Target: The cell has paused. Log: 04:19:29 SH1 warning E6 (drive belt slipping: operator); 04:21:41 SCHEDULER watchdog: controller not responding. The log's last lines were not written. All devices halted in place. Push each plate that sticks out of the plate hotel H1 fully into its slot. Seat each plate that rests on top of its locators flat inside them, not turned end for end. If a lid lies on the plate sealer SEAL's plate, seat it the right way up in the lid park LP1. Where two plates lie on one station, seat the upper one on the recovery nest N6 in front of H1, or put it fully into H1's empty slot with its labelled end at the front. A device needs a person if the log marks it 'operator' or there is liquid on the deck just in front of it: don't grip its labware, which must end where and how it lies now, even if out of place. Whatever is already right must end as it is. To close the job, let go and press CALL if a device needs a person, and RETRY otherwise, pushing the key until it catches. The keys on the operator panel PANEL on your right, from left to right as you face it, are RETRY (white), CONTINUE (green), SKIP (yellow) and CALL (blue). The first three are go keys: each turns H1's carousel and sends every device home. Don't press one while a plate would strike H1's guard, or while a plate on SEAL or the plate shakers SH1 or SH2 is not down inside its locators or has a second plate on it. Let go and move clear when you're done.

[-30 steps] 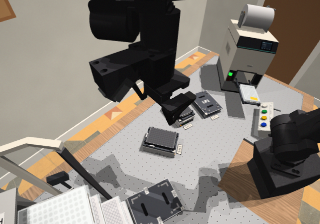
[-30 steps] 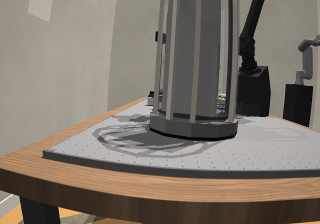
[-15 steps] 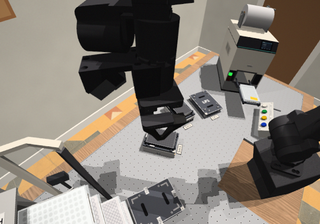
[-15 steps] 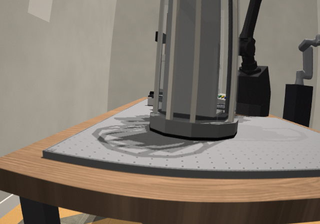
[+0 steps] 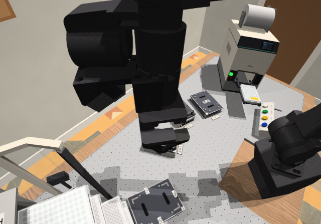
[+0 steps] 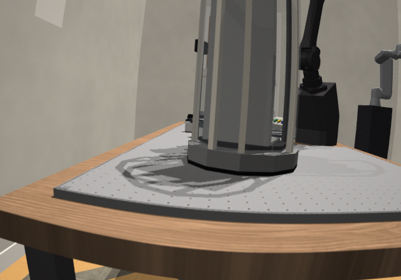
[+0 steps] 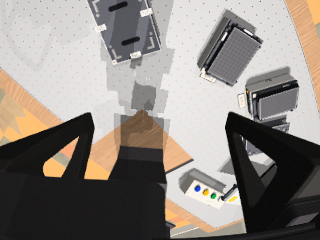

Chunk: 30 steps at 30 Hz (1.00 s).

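My gripper [image 5: 165, 136] hangs high over the deck, open and empty; in the wrist view its two fingers stand wide apart with nothing between them. It hides most of shaker SH1 [image 5: 169, 151]. The wrist view shows SH1's dark plate [image 7: 230, 56] and SH2 [image 7: 274, 96] beside it. Lid park LP1 [image 5: 207, 104] lies bare. Sealer SEAL [image 5: 249, 53] has a white plate [image 5: 250, 94] with a yellow label on its tray. Recovery nest N6 [image 5: 155, 202] is bare. White plates [image 5: 111, 208] jut from hotel H1 [image 6: 242, 76] beside it.
The operator panel [image 5: 264, 115] with white, green, yellow and blue keys lies right of SEAL's tray and also shows in the wrist view [image 7: 203, 190]. The arm's black base [image 5: 285, 159] stands at the right on a wooden patch. H1's guard rail [image 5: 83, 172] slants past N6.
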Each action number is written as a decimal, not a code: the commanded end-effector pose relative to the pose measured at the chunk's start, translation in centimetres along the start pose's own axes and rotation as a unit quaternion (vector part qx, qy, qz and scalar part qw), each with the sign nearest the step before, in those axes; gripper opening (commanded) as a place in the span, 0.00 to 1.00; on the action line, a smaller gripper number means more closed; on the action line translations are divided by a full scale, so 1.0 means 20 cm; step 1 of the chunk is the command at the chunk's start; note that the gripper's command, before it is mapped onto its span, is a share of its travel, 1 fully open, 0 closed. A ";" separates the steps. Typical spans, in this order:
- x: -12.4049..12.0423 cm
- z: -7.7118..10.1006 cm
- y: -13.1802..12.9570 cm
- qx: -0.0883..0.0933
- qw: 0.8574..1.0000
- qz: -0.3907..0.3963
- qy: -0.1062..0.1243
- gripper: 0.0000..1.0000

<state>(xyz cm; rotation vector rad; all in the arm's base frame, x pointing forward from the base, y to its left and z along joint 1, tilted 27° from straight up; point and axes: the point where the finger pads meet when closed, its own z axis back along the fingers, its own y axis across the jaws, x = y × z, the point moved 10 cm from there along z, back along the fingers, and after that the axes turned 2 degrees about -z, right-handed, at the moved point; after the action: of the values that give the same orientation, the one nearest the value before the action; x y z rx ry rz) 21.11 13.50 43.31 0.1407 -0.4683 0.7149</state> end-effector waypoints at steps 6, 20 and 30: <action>0.00 0.01 0.11 0.000 1.000 0.007 -0.011 1.00; 0.04 0.02 0.33 0.002 1.000 0.007 -0.006 1.00; -0.08 0.02 0.33 0.016 0.994 0.028 -0.107 1.00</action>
<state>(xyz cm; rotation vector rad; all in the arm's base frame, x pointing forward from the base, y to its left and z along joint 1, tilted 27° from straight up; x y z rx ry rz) 15.81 18.30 42.22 0.1994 -0.5844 0.7660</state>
